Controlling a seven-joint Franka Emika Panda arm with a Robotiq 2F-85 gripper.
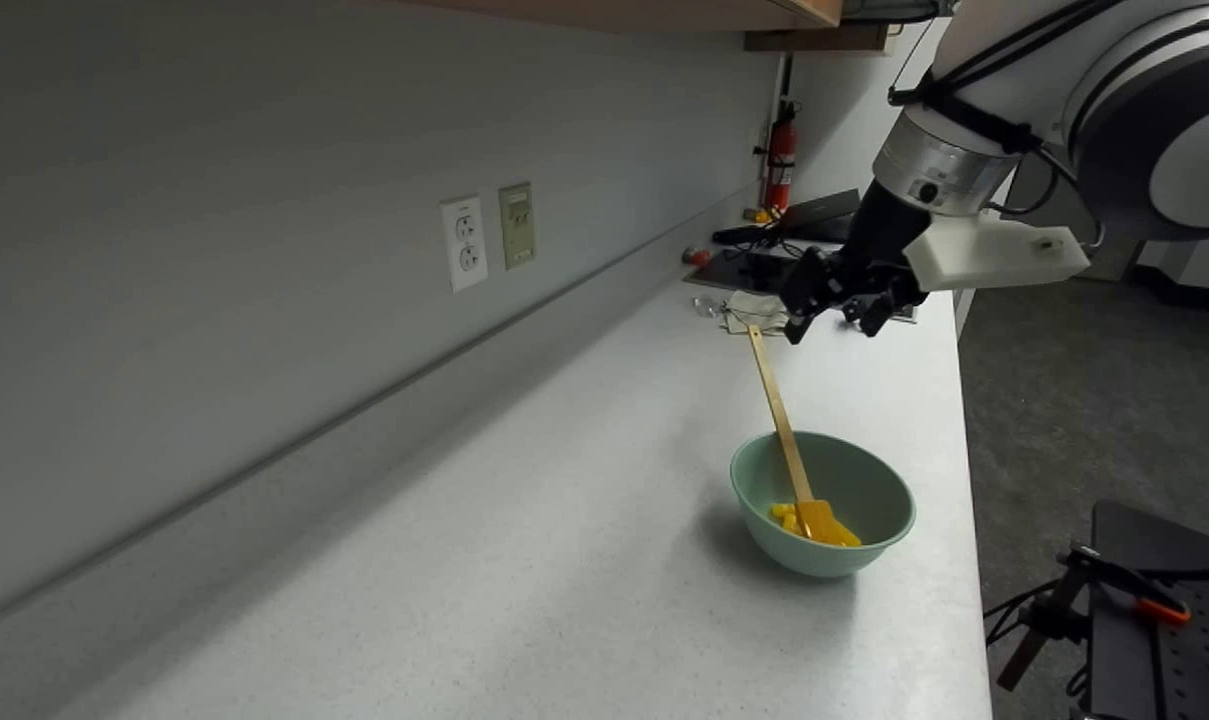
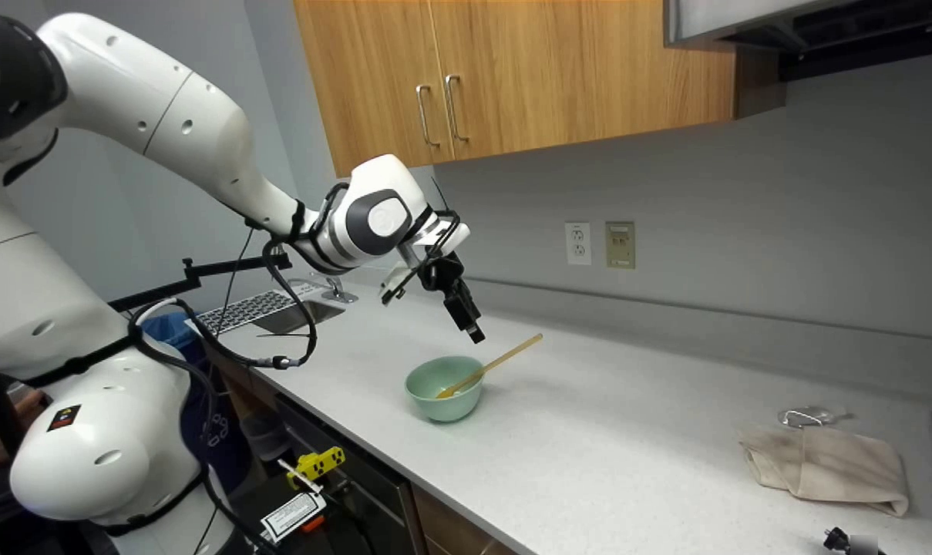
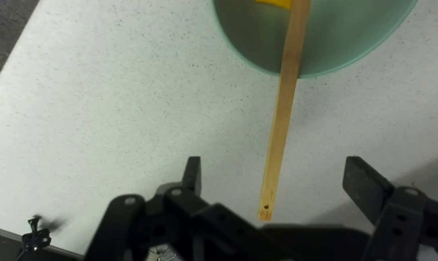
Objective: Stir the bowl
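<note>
In an exterior view, the wall (image 1: 214,250) is dim grey behind the paler counter (image 1: 464,620), where the bowl (image 1: 859,480) casts a soft-edged shadow toward the wall; in an exterior view, the hood (image 2: 851,42) is nearly black underneath. In the wrist view, the counter's speckle is legible, my dark end effector (image 3: 273,159) is blurred, and a diffuse shadow lies at lower right.

Bowl (image 1: 859,485) near the surface (image 1: 564,500) edge opposite the wall (image 1: 314,200)
I see the spatula (image 1: 785,435) in it, handle (image 3: 283,112) out over the surface.
</note>
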